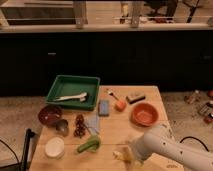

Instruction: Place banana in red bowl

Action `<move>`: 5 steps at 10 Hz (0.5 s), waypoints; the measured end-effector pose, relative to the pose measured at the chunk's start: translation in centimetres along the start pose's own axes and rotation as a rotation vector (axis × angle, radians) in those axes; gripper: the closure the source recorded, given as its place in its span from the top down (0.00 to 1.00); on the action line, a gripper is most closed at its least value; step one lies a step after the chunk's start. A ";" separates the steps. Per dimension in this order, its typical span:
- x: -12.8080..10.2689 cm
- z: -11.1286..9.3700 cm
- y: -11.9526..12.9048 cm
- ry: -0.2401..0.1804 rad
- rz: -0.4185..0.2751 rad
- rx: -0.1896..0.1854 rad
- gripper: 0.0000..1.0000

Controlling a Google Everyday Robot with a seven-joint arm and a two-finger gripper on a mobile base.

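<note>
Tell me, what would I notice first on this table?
The big white robot arm reaches in from the lower right, its gripper down at the small pale-yellow banana near the wooden table's front edge. Behind them sits the bright orange-red round bowl, and at back left a green rectangular tray.
</note>
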 end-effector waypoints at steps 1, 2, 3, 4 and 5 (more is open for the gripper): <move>0.1 0.1 -0.1 -0.007 0.006 0.000 0.80; 0.3 0.3 -0.3 -0.014 0.014 0.002 0.80; 0.5 0.5 -0.4 -0.016 0.021 0.003 0.80; 0.7 0.7 -0.5 -0.017 0.026 0.002 0.80; 0.8 0.9 -0.6 -0.017 0.028 0.000 0.79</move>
